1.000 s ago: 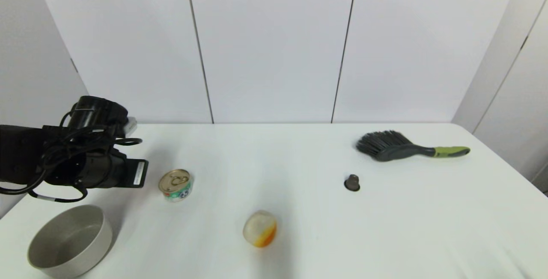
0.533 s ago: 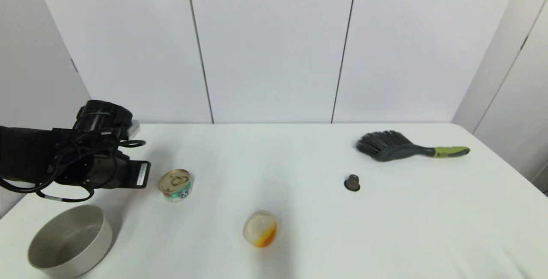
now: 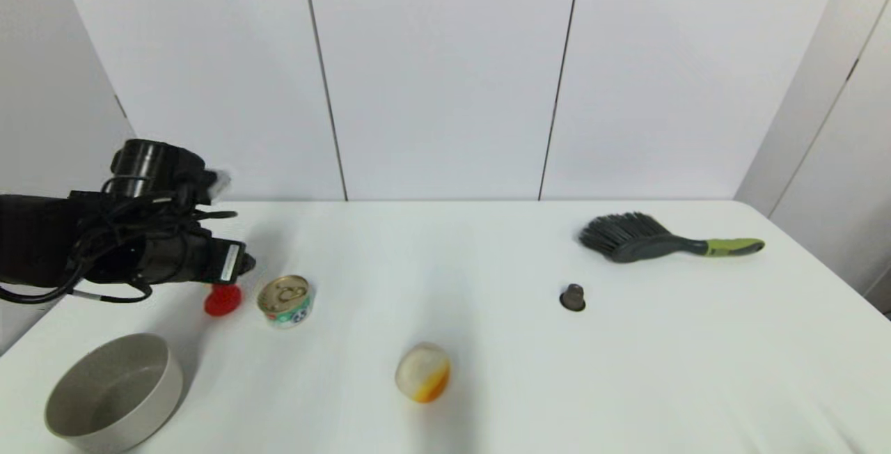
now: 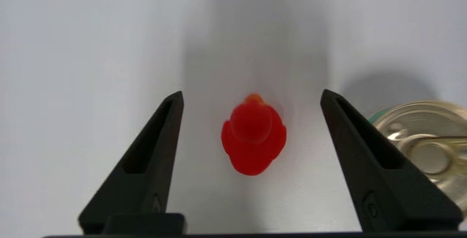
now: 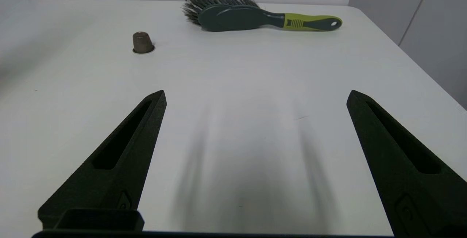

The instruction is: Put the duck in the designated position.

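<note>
Duck [image 4: 253, 139], one, between spread left gripper [image 4: 251, 97] fingers.

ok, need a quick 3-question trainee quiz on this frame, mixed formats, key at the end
1. True or false: the left gripper is shut on the duck.
2. Multiple choice. The thing nearest the duck is: A) the brush B) the tin can C) the white-and-orange ball.
3. Fill in: the right gripper has its fingers ____ with nothing between them.

Key:
1. False. The fingers stand open to either side of the duck, which sits on the table, apart from both.
2. B
3. open
</note>
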Available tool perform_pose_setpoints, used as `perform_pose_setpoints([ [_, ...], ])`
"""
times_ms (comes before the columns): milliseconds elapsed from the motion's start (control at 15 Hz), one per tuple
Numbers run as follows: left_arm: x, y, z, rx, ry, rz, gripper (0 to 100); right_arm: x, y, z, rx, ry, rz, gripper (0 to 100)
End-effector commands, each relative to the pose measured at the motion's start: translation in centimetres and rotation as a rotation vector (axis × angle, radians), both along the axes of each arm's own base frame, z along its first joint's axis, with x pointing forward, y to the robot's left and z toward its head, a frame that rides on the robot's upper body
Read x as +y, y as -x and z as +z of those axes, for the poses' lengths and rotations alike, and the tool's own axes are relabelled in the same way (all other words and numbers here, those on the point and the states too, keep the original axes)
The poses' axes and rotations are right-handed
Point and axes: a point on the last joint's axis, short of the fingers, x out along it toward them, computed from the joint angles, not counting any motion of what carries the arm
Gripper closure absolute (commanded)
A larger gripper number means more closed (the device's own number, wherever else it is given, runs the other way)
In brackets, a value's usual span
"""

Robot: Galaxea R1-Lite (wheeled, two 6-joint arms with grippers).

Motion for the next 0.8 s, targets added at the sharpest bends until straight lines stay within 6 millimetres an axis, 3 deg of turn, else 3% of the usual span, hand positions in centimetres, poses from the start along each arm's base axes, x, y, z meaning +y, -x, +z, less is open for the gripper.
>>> perform_pose_setpoints([
  [67,0.3,3.0,7.9,-0.265,-0.103,-0.096,0,0.0,-0.1,-0.2,0.01,0.001,0.0,0],
  [133,0.3,5.2,11.3,-0.383,-0.125,-0.125,0,0.0,-0.1,-0.2,0.01,0.001,0.0,0],
  [200,0.3,7.0,13.3,-0.452,-0.142,-0.14,0,0.0,-0.1,-0.2,0.01,0.001,0.0,0],
  [400,0.6,12.3,17.1,-0.615,-0.157,-0.19,0,0.0,-0.1,-0.2,0.01,0.001,0.0,0],
  [600,1.2,17.0,18.4,-0.71,-0.121,-0.263,0,0.0,-0.1,-0.2,0.01,0.001,0.0,0],
  [800,1.7,20.7,16.4,-0.654,-0.093,-0.331,0,0.0,-0.1,-0.2,0.01,0.001,0.0,0],
])
